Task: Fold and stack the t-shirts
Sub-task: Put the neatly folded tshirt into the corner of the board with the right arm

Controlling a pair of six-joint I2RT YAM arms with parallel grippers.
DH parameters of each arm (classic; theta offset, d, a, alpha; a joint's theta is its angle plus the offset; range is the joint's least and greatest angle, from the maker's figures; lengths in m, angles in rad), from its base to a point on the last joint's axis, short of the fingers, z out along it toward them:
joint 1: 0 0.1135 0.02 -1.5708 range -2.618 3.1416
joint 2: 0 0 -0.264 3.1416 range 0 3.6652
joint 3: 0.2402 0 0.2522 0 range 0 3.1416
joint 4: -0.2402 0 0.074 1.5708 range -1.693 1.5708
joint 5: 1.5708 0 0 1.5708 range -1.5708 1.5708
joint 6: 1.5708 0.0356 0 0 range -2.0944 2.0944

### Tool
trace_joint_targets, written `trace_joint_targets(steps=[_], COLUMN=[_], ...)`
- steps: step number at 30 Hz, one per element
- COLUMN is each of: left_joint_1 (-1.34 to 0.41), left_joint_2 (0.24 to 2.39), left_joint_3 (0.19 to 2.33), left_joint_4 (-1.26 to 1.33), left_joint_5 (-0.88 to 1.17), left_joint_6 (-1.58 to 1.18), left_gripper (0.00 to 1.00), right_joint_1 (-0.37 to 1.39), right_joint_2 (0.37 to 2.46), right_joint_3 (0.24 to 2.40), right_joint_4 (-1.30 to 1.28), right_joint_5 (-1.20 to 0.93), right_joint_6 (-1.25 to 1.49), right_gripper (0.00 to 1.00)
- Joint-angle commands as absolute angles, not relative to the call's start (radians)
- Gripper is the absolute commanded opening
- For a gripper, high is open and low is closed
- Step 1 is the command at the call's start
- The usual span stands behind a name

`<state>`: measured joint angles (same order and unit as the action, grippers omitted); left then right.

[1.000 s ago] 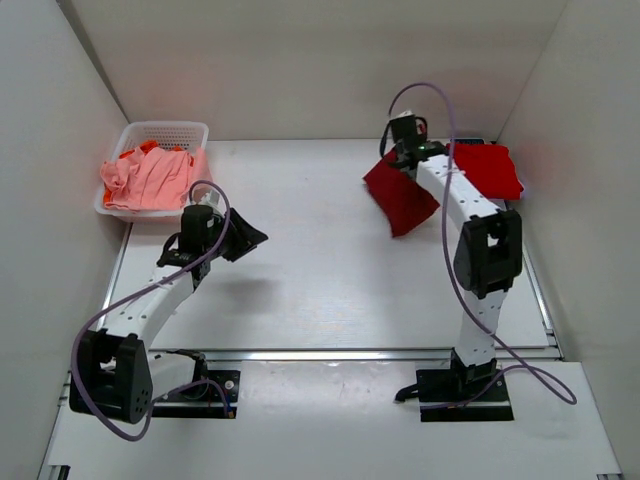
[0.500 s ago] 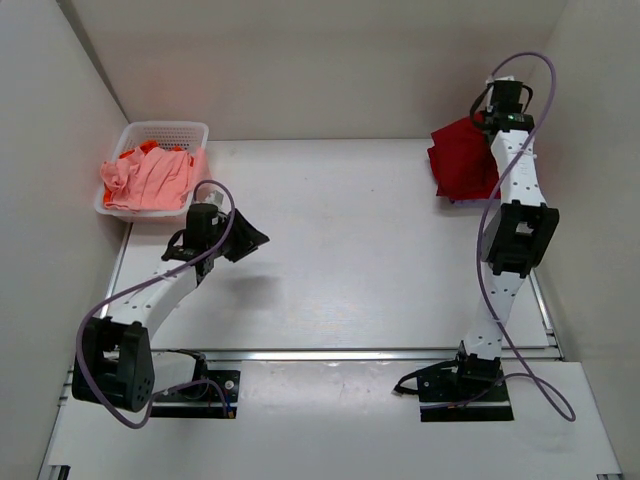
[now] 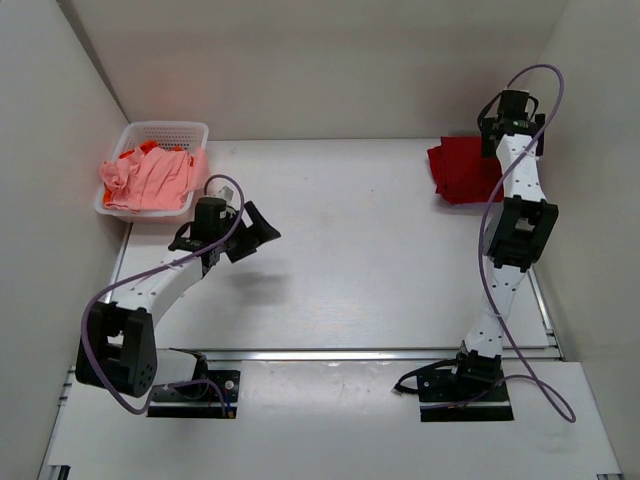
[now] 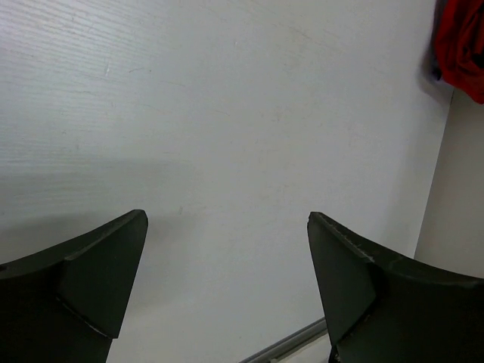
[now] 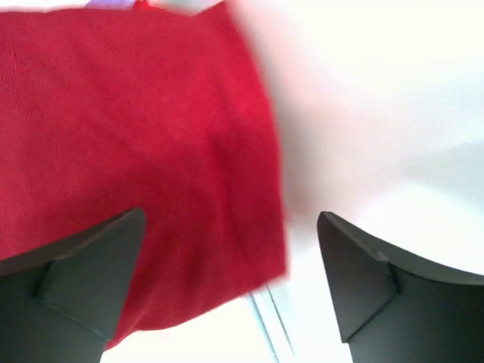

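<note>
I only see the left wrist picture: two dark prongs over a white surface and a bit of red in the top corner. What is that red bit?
Observer: A flat red t-shirt pile at the far right corner of the table.
Visitor: Is anything holding it?
Observer: No. The right hand hangs over it with its jaws apart and nothing between them.
Visitor: Any other clothes around?
Observer: Salmon-pink t-shirts heaped in a white basket at the far left, with an orange t-shirt behind them.
</note>
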<state>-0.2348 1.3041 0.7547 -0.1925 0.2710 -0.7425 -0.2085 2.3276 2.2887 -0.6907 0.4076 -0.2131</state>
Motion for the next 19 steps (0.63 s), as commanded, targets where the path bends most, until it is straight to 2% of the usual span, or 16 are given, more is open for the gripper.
trace_joint_targets(steps=[1, 5, 9, 12, 14, 17, 19], left_joint_1=[-0.247, -0.261, -0.278, -0.308, -0.339, -0.356, -0.344], left_joint_2=[1.295, 1.301, 1.307, 1.283, 1.238, 1.184, 1.144], left_joint_3=[0.815, 0.85, 0.861, 0.868, 0.868, 0.903, 0.904], left_joint_4=[-0.219, -0.258, -0.29, -0.308, -0.33, -0.394, -0.414], left_joint_5=[0.291, 0.344, 0.394, 0.407, 0.373, 0.35, 0.336], left_joint_6=[-0.663, -0.589, -0.581, -0.563, -0.542, -0.5, -0.486], left_gripper=[0.99, 0.99, 0.99, 0.99, 0.99, 0.99, 0.99], right_joint_1=[-0.193, -0.166, -0.027, 0.101, 0.171, 0.242, 0.245], right_joint_2=[2.188, 2.047, 1.898, 1.778, 1.666, 1.559, 1.53], right_joint_3=[2.342, 2.293, 2.191, 2.008, 1.799, 1.593, 1.556], right_joint_4=[-0.577, -0.584, -0.695, -0.759, -0.727, -0.667, -0.66], right_joint_5=[0.555, 0.54, 0.508, 0.48, 0.472, 0.442, 0.405], right_joint_6=[-0.189, -0.135, -0.059, 0.068, 0.133, 0.182, 0.181], right_gripper=[1.0, 0.99, 0.99, 0.99, 0.99, 0.99, 0.99])
